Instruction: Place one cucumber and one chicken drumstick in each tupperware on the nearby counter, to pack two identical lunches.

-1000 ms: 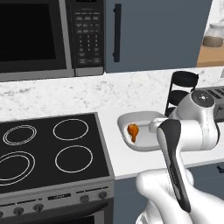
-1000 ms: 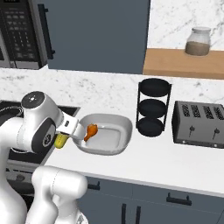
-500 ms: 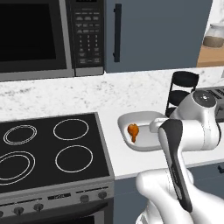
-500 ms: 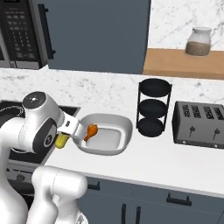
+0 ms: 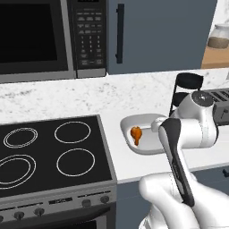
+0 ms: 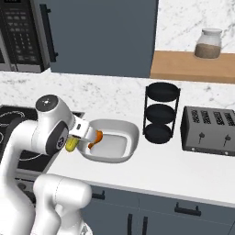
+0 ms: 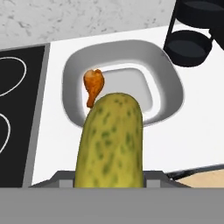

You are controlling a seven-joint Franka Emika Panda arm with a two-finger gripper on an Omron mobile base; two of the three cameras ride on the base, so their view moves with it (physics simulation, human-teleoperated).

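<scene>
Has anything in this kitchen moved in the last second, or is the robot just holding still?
The arm moved slightly. The tool holds the cucumber above the near edge of the tupperware, and the chicken drumstick lies inside it in the same spot.

A shallow light-grey rectangular tupperware (image 6: 131, 137) is set on the white marble bench (image 6: 193, 172), just right of the black four-ring cooktop (image 5: 49, 154). An orange chicken drumstick (image 7: 93, 86) lies in its left part. A black three-tier round rack (image 6: 160, 112) stands right of it, then a dark four-slot toaster (image 6: 209, 131). A mottled green cucumber (image 7: 110, 140) is held above the tupperware's near rim.
</scene>
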